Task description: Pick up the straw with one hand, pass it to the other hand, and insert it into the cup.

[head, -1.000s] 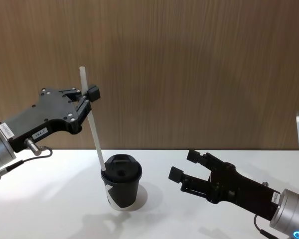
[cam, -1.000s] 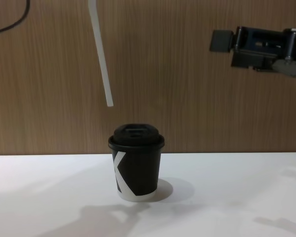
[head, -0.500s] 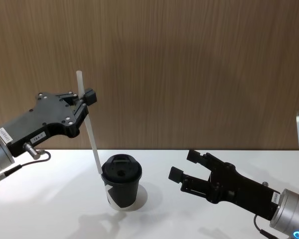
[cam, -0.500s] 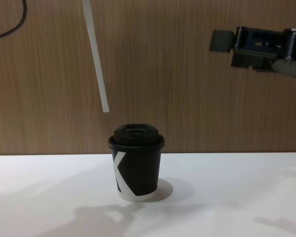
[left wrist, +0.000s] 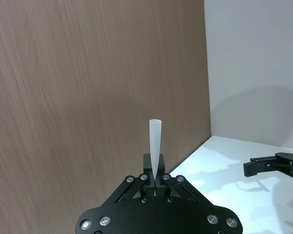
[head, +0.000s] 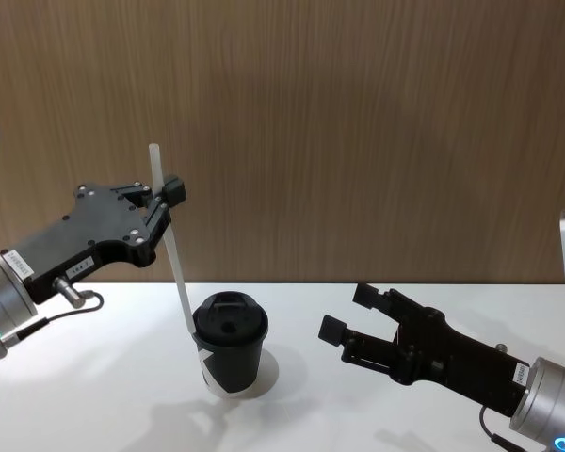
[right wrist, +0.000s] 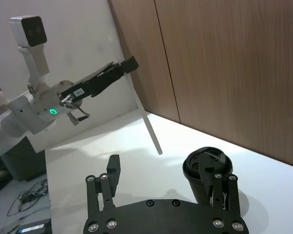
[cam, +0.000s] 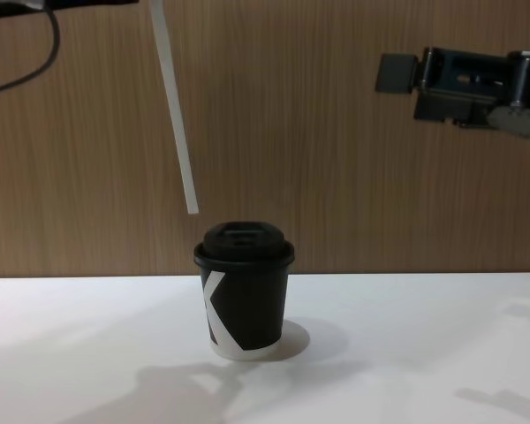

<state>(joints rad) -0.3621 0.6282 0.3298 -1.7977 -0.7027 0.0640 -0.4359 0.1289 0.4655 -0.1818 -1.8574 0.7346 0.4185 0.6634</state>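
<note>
- White straw is clamped near its top end in the left gripper, hanging tilted with its lower tip in the air just above and a bit to the left of the cup, not touching the lid.
- Cup itself stands upright on the white table, lid on, roughly between the two arms.
- Right gripper hangs off to the right, well apart from the cup, fingers spread and holding nothing. Looks like the pass is already done, only the insert is left.
- Main risk imo: the tip isn't over the lid hole and the straw is slanted, so coming down from here could hit the lid's rim or slide off the side.
- Thin straw held that high up can flex or pivot in the grip if it catches.
- A light paper cup could also get nudged or tipped by a sideways push.
</note>
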